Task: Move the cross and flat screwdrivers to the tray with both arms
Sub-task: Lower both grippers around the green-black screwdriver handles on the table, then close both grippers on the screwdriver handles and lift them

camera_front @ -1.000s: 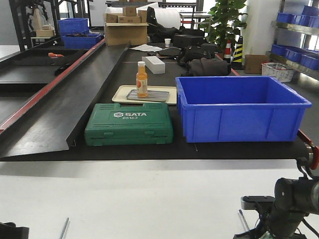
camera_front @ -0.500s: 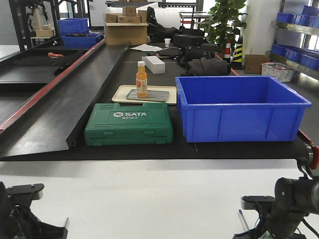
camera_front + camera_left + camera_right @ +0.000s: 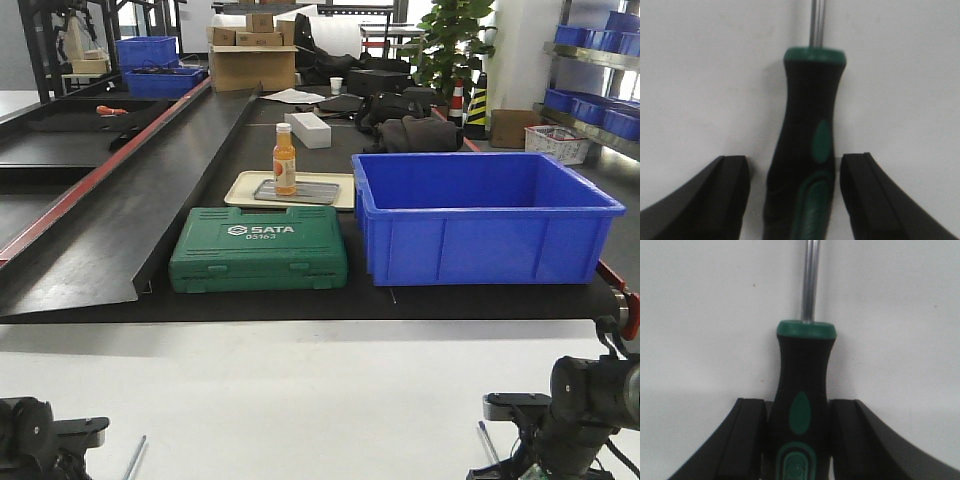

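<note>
In the left wrist view a black-and-green screwdriver (image 3: 810, 100) lies on the white table, shaft pointing away. My left gripper (image 3: 794, 160) is open, its fingers on either side of the handle with a gap on each side. In the right wrist view my right gripper (image 3: 797, 405) is shut on the handle of the other screwdriver (image 3: 802, 360), which rests on the table. In the front view both arms sit at the bottom corners, with the two steel shafts (image 3: 133, 458) (image 3: 487, 440) showing. The grey tray (image 3: 315, 190) sits far back on a cream tray (image 3: 240, 190).
An orange bottle (image 3: 285, 160) stands on the grey tray. A green SATA tool case (image 3: 258, 250) and a blue crate (image 3: 480, 215) sit on the black belt between the white table and the tray. A slanted black ramp (image 3: 130, 200) runs along the left.
The left arm rose into the front view half a second ago and has since dropped lower at the bottom-left corner. The right arm has not moved.
</note>
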